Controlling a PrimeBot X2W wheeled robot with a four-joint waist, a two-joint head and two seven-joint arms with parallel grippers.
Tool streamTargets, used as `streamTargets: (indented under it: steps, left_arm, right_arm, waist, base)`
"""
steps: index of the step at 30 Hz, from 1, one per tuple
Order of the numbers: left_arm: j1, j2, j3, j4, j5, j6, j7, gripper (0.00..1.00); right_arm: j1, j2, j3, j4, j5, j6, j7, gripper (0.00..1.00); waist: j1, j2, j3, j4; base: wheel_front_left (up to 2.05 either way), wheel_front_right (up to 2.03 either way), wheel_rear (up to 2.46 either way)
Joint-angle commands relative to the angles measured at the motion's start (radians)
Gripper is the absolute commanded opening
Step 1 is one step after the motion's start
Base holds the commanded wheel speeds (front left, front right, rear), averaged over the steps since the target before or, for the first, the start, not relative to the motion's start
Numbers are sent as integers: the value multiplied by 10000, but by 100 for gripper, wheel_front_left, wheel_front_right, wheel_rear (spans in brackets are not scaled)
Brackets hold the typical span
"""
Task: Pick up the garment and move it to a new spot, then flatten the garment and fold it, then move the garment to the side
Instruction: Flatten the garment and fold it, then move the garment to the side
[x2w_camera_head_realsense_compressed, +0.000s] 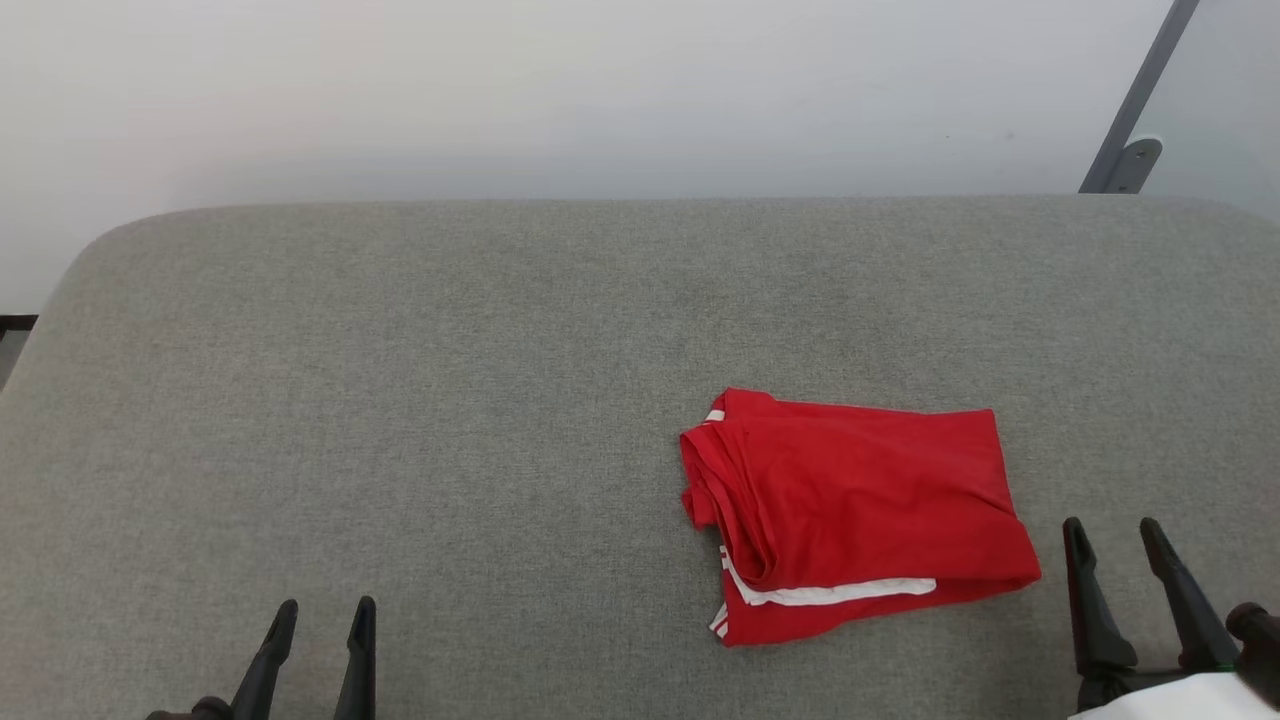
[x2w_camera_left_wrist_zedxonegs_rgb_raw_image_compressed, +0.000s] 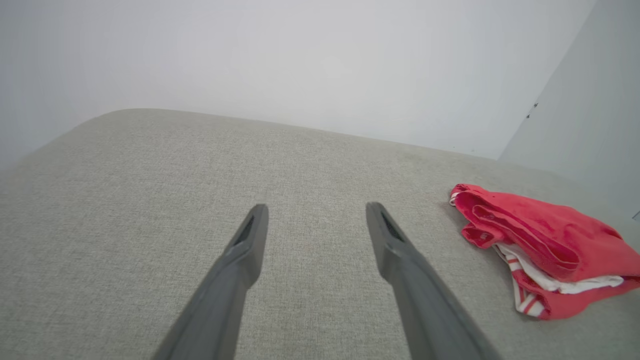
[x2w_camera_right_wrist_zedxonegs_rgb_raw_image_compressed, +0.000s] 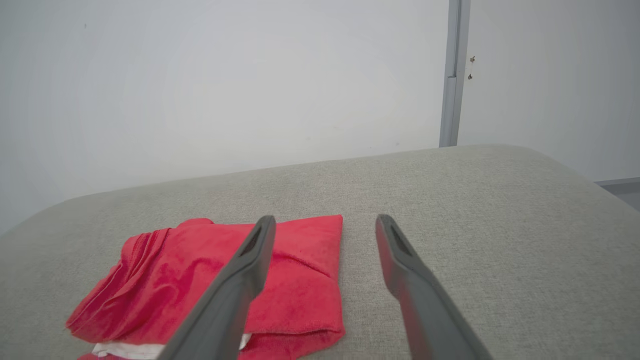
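Note:
The garment (x2w_camera_head_realsense_compressed: 855, 510) lies folded into a thick red bundle with white trim on the grey padded surface, right of centre; it also appears as the garment (x2w_camera_left_wrist_zedxonegs_rgb_raw_image_compressed: 545, 247) and the garment (x2w_camera_right_wrist_zedxonegs_rgb_raw_image_compressed: 215, 285) in the wrist views. My right gripper (x2w_camera_head_realsense_compressed: 1112, 530) stands open just right of the bundle's near corner, not touching it. In its own wrist view the right gripper (x2w_camera_right_wrist_zedxonegs_rgb_raw_image_compressed: 325, 222) has its left finger over the right part of the cloth. My left gripper (x2w_camera_head_realsense_compressed: 325, 612) is open at the lower left, far from the cloth, with the left gripper (x2w_camera_left_wrist_zedxonegs_rgb_raw_image_compressed: 315, 210) over bare fabric.
The grey padded surface (x2w_camera_head_realsense_compressed: 400, 400) has rounded far corners and ends at a white wall. A grey metal post (x2w_camera_head_realsense_compressed: 1135, 110) with a bracket stands behind the far right corner. A strip of floor (x2w_camera_head_realsense_compressed: 15, 335) shows past the left edge.

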Motion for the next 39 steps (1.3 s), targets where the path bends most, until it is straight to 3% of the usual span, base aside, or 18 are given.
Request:
streamTargets:
  steps: [1,12,18,24,31,39]
  left_arm:
    - [65,3,47,-51,28,24,-18,100]
    - [-334,88,-182,-60,6,24,-18,100]
    - [-715,166,-568,-39,-47,24,-18,100]
    - [-1478,328,-1091,73,-179,24,-18,100]
    - [-2296,231,-1472,111,-323,24,-18,100]
    - [-3035,235,-1767,92,-422,24,-18,100]
  right_arm:
    - [82,-14,29,-37,-15,0,-45,100]
    - [-290,-110,-97,150,-1,0,83,100]
    - [-919,-478,-77,363,-203,0,809,100]
    - [-1814,-1413,107,658,-302,0,3424,100]
    - [-2869,-2360,193,496,393,0,6556,100]
    - [-2873,-2365,291,483,1432,0,9982,100]
  waist:
    - [0,0,2,-11]
    - [0,0,187,170]
    - [0,0,631,443]
    - [0,0,1299,952]
    - [0,0,1898,1310]
    - [0,0,2500,1612]
  base:
    - [0,0,0]
    - [0,0,0]
    - [0,0,0]
    - [0,0,0]
    - [0,0,0]
    - [0,0,0]
